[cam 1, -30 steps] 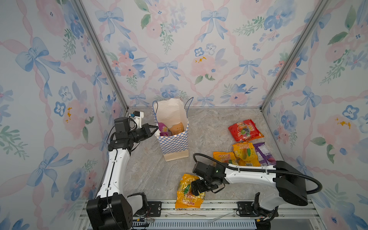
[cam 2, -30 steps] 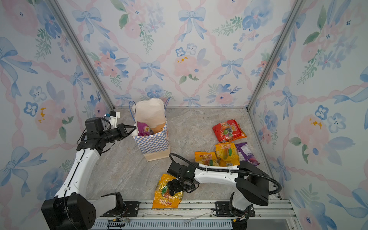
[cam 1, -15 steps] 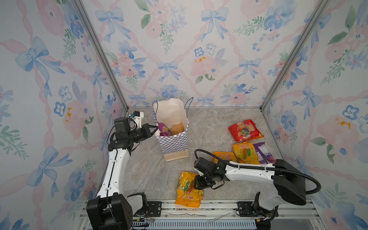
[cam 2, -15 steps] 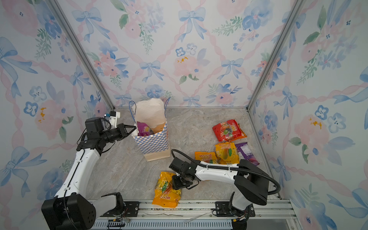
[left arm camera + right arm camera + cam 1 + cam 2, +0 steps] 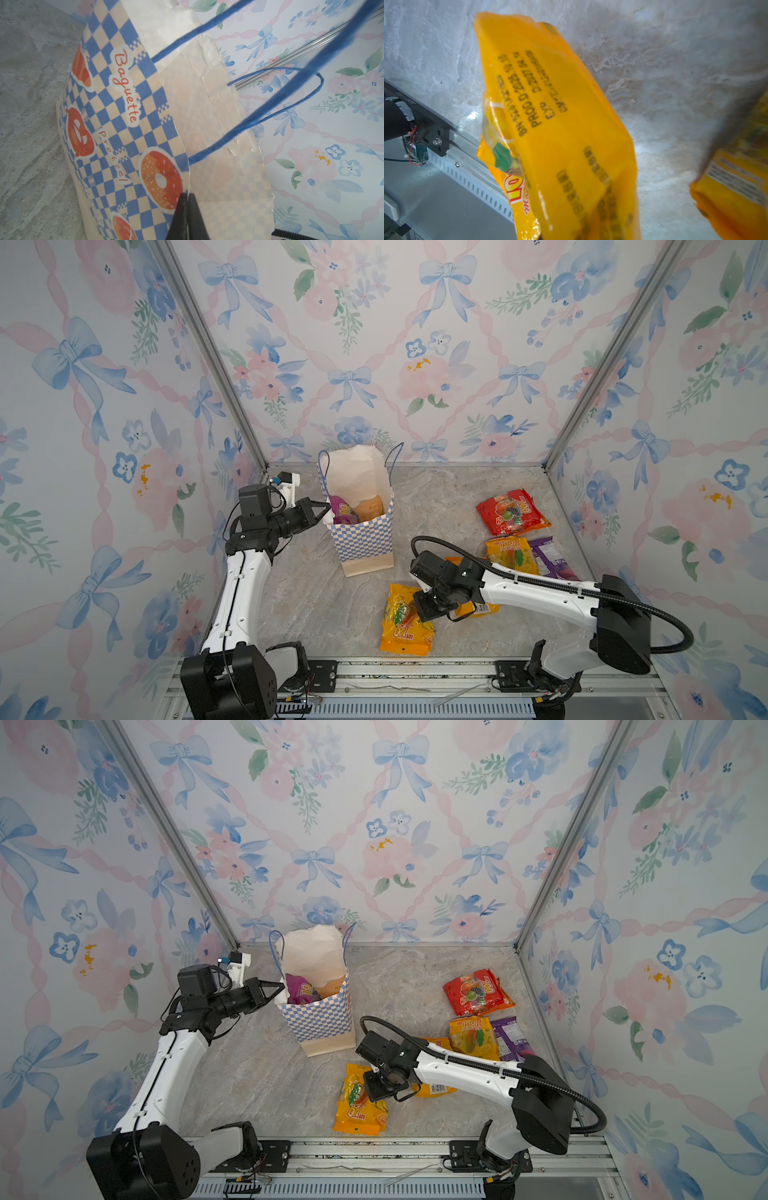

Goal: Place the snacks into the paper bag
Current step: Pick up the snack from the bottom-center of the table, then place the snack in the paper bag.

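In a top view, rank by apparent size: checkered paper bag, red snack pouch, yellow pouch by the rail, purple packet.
Blue-and-white checkered paper bag, largest.
Red fruit-printed plastic pouch and yellow plastic pouch by the rail: alike, not ranked.
Purple plastic packet, smallest, partly hidden.

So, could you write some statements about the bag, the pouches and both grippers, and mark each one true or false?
1. The left gripper pinches the rim of the paper bag. True.
2. The paper bag lies on its side. False: it stands upright with its mouth open.
3. The right gripper is shut on the yellow pouch near the front rail. True.
4. The bag is empty. False: a purple pack and an orange-tan pouch are inside.
5. The red pouch is in the bag. False: the red pouch lies on the table, apart from the bag.
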Action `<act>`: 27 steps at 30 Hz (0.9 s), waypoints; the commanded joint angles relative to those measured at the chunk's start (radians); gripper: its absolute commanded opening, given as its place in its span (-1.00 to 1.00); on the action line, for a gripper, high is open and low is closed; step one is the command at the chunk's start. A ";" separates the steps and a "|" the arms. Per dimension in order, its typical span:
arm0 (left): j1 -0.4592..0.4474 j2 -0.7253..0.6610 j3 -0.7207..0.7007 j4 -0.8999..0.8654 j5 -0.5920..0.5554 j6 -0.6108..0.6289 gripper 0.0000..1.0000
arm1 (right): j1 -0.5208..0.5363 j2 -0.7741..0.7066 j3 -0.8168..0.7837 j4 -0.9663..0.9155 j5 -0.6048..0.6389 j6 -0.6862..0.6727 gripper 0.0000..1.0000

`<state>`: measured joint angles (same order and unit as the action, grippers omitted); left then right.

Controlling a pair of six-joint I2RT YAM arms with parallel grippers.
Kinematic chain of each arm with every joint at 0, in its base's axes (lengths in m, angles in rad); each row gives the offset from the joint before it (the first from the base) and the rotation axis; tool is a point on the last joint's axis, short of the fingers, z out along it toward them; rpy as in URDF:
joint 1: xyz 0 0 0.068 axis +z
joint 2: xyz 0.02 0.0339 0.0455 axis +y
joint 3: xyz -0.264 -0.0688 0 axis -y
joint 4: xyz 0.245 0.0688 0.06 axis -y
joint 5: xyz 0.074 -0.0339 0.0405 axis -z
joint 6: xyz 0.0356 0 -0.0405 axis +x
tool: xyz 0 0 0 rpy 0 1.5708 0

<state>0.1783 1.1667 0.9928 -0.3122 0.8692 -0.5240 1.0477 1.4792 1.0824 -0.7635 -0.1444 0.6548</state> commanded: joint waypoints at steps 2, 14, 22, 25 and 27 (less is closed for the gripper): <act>0.003 0.001 0.004 0.004 0.014 0.024 -1.00 | -0.040 -0.107 0.185 -0.172 0.077 -0.115 -1.00; 0.003 0.001 0.007 0.004 0.023 0.021 -1.00 | -0.072 -0.035 0.830 -0.477 0.180 -0.318 -1.00; 0.001 -0.001 0.011 0.004 0.016 0.012 -1.00 | -0.072 0.166 1.367 -0.575 0.242 -0.452 -1.00; 0.001 -0.001 0.014 0.005 0.014 0.013 -1.00 | -0.074 0.281 1.533 -0.568 0.272 -0.484 -1.00; 0.001 -0.002 0.015 0.004 0.012 0.011 -1.00 | -0.083 0.317 1.561 -0.509 0.274 -0.489 -1.00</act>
<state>0.1783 1.1667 0.9928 -0.3122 0.8692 -0.5243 0.9810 1.7504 2.5912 -1.3396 0.0883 0.2150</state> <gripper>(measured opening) 0.049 0.066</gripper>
